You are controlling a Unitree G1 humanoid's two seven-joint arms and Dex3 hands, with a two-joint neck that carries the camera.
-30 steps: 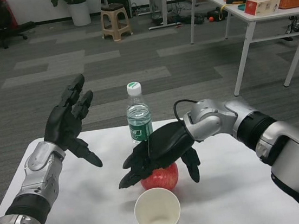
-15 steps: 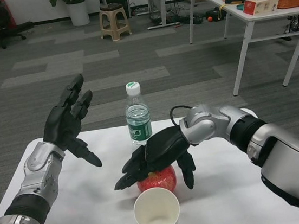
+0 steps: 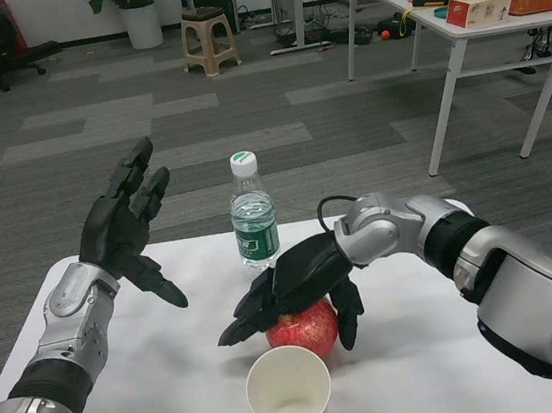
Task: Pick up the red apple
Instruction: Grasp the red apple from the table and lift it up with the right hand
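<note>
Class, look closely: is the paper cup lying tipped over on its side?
No, the paper cup stands upright with its open mouth facing up, just in front of the red apple.

glossy red apple (image 3: 305, 332); matt paper cup (image 3: 288, 388)

We see the cup (image 3: 290, 391) just in front of the apple (image 3: 302, 329). The bottle (image 3: 253, 213) stands close behind. Bare worktop (image 3: 425, 349) lies on either side.

apple (image 3: 302, 330): 1 | bottle (image 3: 253, 215): 1 | cup (image 3: 288, 389): 1 | hands: 2, left (image 3: 125, 225), right (image 3: 300, 279) | surface (image 3: 176, 380): 1 | stool (image 3: 209, 37): 1 | tissue box (image 3: 479, 6): 1
</note>
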